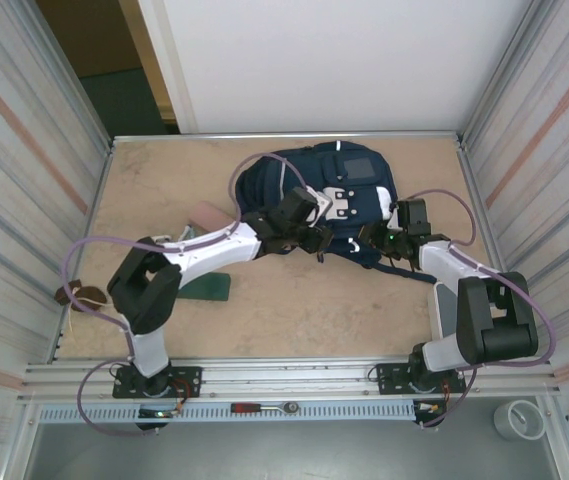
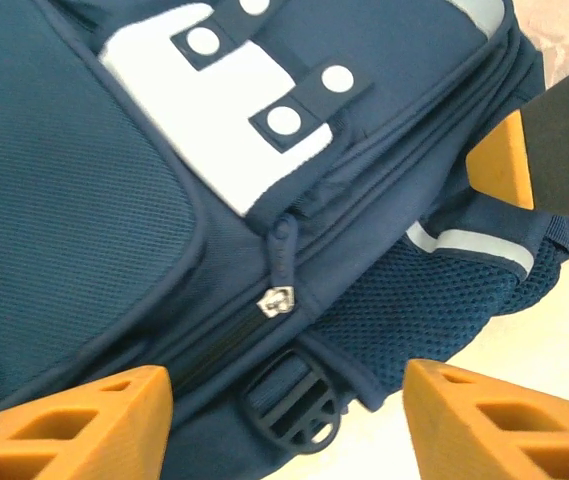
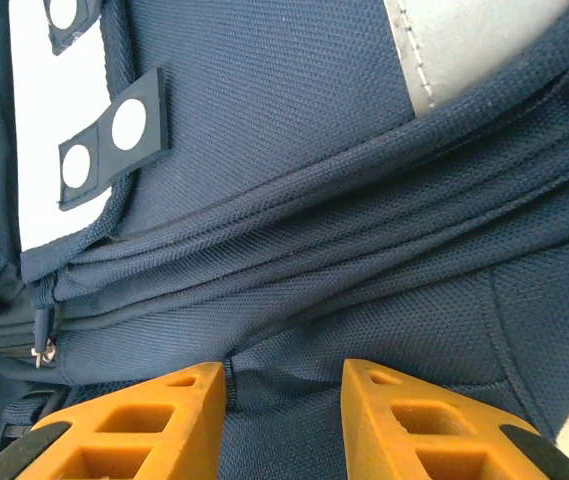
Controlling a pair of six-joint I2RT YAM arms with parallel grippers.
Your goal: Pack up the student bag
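Toward the far side of the table (image 1: 294,300), the navy bag (image 1: 349,165) lies flat with its white patch (image 1: 339,205) facing up, and both arms reach onto its near edge. The left gripper (image 2: 286,372) hangs with jaws well apart above the zip pull (image 2: 276,300) and black buckle (image 2: 294,410). The right gripper (image 3: 284,368) has its jaws a little apart on the blue fabric, seemingly pinching it.

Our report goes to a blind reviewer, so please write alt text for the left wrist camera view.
Close-up of the navy student bag, its silver zipper pull at centre below a white patch with snap tabs. The left gripper hovers over it, orange fingers apart, a black buckle showing between them.
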